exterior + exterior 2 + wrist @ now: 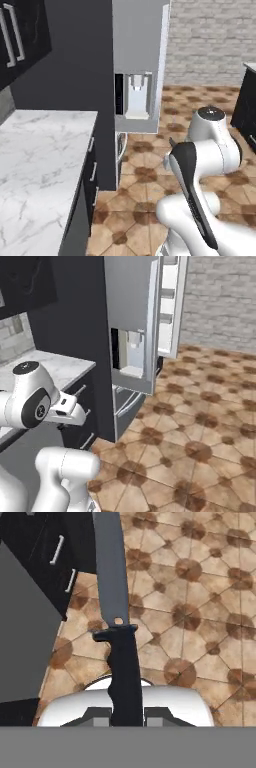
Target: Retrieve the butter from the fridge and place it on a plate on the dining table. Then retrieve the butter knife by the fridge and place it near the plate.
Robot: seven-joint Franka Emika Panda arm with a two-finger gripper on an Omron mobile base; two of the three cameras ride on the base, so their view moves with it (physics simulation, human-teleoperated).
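Hand view has the end effector [127, 712] clamped on the butter knife [118, 632], blade sticking out over the tiled floor [200, 612].

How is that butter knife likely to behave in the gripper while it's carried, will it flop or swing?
The butter knife looks stiff: its blade runs dead straight, so it probably won't flop. The gripper clamps only the low end of the black handle, so the long blade may pivot if bumped. It looks slim, so probably light.

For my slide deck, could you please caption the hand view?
Pincer shut on the black-handled knife, blade pointing out over the tiled floor.
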